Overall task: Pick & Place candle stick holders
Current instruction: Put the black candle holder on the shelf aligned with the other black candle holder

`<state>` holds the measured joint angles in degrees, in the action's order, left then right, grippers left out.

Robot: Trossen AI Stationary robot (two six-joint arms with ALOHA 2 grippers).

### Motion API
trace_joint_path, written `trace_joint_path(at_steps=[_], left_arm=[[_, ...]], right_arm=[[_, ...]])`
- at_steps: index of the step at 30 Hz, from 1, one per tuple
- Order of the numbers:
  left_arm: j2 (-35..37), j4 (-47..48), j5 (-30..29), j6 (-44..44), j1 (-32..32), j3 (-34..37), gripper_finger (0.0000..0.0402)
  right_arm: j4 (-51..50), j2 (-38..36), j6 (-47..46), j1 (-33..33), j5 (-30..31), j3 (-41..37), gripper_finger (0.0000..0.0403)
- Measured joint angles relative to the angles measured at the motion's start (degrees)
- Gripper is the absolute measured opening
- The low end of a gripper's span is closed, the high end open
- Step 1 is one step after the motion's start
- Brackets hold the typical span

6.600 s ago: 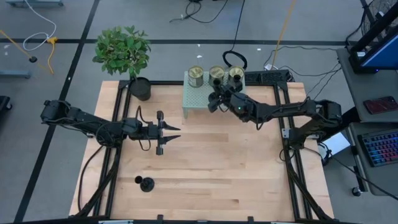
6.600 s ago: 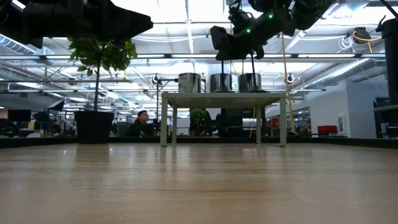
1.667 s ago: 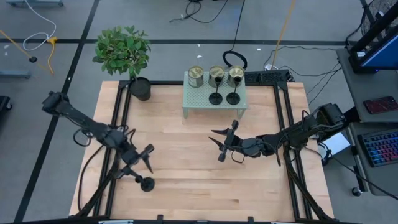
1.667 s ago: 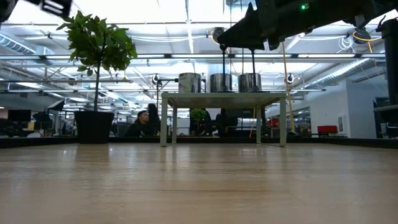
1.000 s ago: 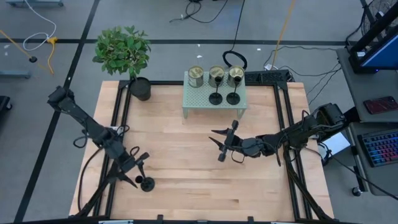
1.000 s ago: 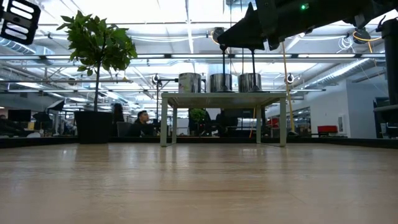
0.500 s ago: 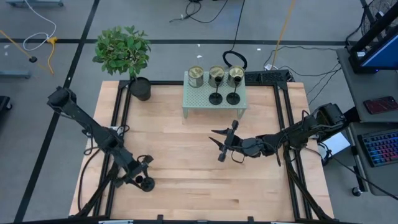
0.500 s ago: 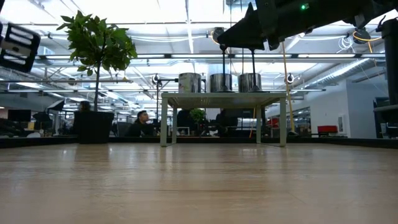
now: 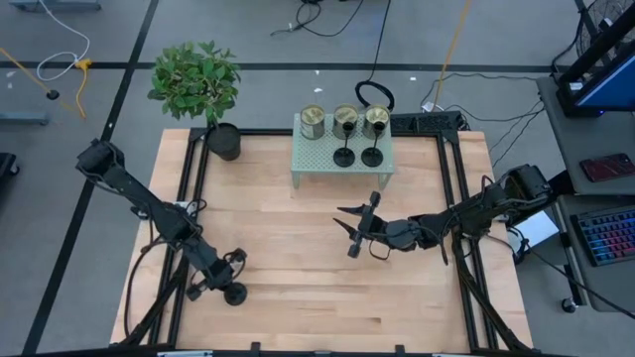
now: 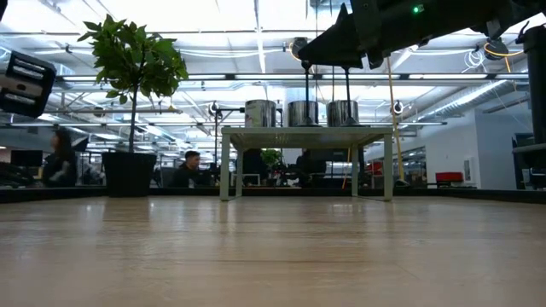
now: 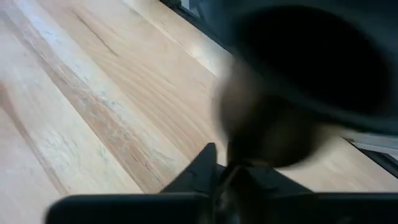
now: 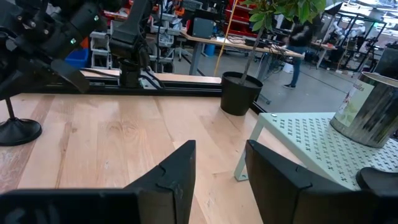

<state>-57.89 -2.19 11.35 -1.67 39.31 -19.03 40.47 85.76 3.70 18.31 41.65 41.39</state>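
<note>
One black candle stick holder (image 9: 235, 294) with a round base and thin stem stands on the table near its near-left corner; it also shows in the right wrist view (image 12: 17, 129). My left gripper (image 9: 222, 284) is down at it, its fingers drawn close together around the stem. Two more black holders (image 9: 343, 156) (image 9: 371, 156) stand on a pale green perforated stand (image 9: 317, 161) at the far middle. Three brass-coloured cups (image 9: 313, 121) (image 9: 345, 119) (image 9: 376, 119) stand behind them. My right gripper (image 9: 343, 232) is open and empty above mid-table. My left gripper has the black holder's thin stem (image 11: 245, 134) between its two fingers, which come slanting down from the table's far-left side. The exact place of contact is blurred in the left wrist view. The holder stands upright with its round base (image 12: 18, 132) on the table.
A black plant pot (image 9: 225, 142) with a leafy plant stands at the far left corner. Black frame rails (image 9: 189, 198) run along the table's left and right sides. Bare wood lies between the two grippers. People show in the room beyond the table.
My left gripper has gone toward the table's near edge and down, closing in on the black holder at the near left. The holder has stayed in place.
</note>
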Motion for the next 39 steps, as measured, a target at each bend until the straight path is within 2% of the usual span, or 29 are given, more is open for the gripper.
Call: trace_joint_path(at_steps=[2,6,10,14,18,22,26,28,33,39], left_arm=[[0.00,-1.24,-0.43,-0.14,-0.04,0.00,0.0015],[0.00,-7.51,-4.65,-0.48,-0.63,0.00,0.0022],[0.00,-14.83,-7.01,3.93,-2.85,0.00,0.0013],[0.02,-19.56,-11.00,4.09,-7.10,-0.02,0.0014],[0.00,-23.74,-12.30,6.06,-11.73,-0.02,0.0015],[0.04,-28.12,-17.71,6.15,-16.86,-0.63,0.0012],[0.02,-25.41,-19.69,2.39,-22.29,-4.83,0.0012],[0.02,-20.81,-19.90,0.50,-24.95,-8.46,0.0012],[-0.40,-4.64,-20.43,1.95,-30.25,-20.58,0.0012],[-5.92,3.02,-20.37,3.02,-38.98,-31.37,0.0012]], right_arm=[[0.01,0.00,0.00,0.00,0.00,0.00,0.0130],[0.02,0.00,0.00,0.00,0.00,0.00,0.0130],[0.02,0.00,0.00,0.00,0.00,0.00,0.0130],[0.02,0.00,-0.01,0.00,0.00,0.00,0.0130],[-0.45,0.00,0.22,0.00,0.00,0.02,0.0130],[-2.35,0.00,0.15,0.01,0.02,0.02,0.0130],[-4.93,0.00,0.00,0.39,0.13,0.02,0.0130],[-5.49,0.00,0.00,0.52,0.17,0.02,0.0130],[-5.62,0.00,0.00,0.52,0.20,0.02,0.0130],[-5.62,0.00,0.00,0.55,0.20,0.02,0.0130]])
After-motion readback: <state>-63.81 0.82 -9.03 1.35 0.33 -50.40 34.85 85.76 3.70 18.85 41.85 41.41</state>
